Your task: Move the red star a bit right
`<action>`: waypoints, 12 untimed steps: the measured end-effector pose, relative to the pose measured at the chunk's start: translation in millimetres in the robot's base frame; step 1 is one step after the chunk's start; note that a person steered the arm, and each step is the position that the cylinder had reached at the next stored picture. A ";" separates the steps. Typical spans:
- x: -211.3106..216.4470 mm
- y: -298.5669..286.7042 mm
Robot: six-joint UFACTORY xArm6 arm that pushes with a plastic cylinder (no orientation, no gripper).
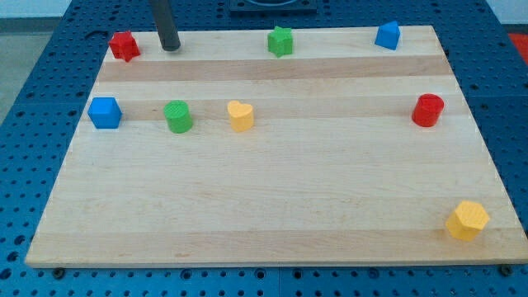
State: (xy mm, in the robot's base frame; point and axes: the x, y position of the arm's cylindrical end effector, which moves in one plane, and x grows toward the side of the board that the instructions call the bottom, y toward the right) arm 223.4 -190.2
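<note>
Red star (124,45) sits at the far left corner of the wooden board (272,223), and my tip (171,48) is down just to its right, close but apart. No jaws here, just a bare rod holding nothing. Along the far edge: green star (280,40), blue block (388,35). Middle row from the left: blue cube (105,112), green cylinder (177,116), yellow heart (240,115), and the red cylinder (428,110) far right. Yellow block (468,220) sits at the near right corner.

Dark rod upright, my tip (171,48) down near view's top left
</note>
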 end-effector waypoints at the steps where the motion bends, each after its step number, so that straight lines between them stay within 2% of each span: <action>1: -18.0 -14.8; 6: -31.8 -113.6; 10: 12.9 -113.4; 12: 9.9 -112.2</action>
State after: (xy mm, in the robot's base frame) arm 233.3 -302.4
